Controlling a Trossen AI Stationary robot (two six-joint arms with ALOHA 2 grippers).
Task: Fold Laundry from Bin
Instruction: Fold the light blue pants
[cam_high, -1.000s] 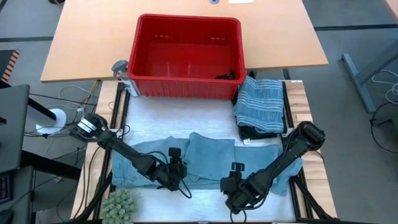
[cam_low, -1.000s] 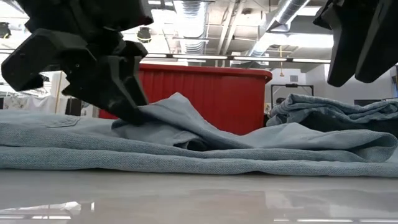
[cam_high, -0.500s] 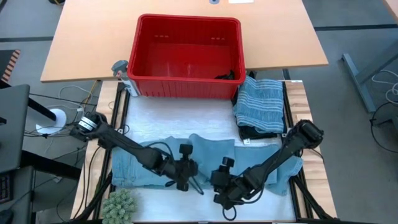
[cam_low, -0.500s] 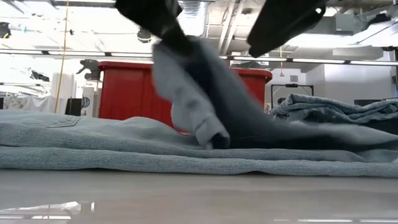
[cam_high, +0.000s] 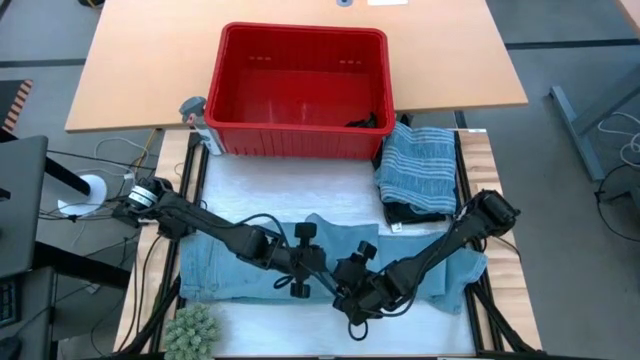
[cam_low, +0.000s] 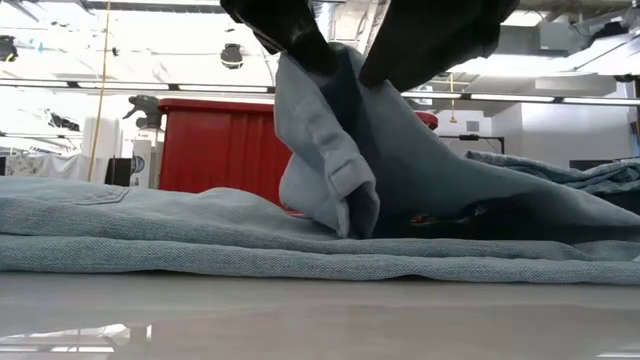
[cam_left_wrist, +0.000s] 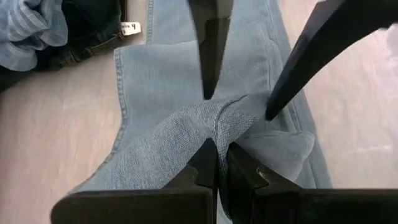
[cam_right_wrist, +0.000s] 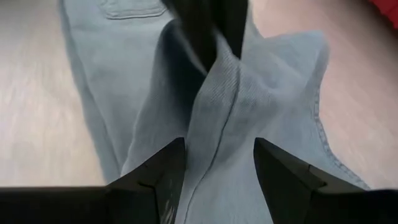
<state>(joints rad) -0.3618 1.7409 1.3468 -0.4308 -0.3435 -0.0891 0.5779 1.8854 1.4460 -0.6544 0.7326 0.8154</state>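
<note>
Your left gripper sits near the middle of the near half of the desk, pinched tight on a raised fold of the light blue jeans. In the left wrist view its two fingers are pressed together with the denim seam caught between them. The low view shows that fold lifted into a peak above the rest of the garment, which lies flat across the near edge.

Your right gripper is just beside the left one, on its right and slightly nearer. Its fingers stand apart on either side of the same lifted ridge of cloth, not closed on it.

The jeans stretch left to right across the near part of the desk, with both arms reaching in over them from the two sides.

The red bin stands at the far side, centred. A small scrap of dark cloth shows at its near right corner inside.

To the right of the bin, a folded grey-blue striped garment rests on top of a dark garment, forming a stack at the right edge.

A green spiky ball sits at the near left corner.
</note>
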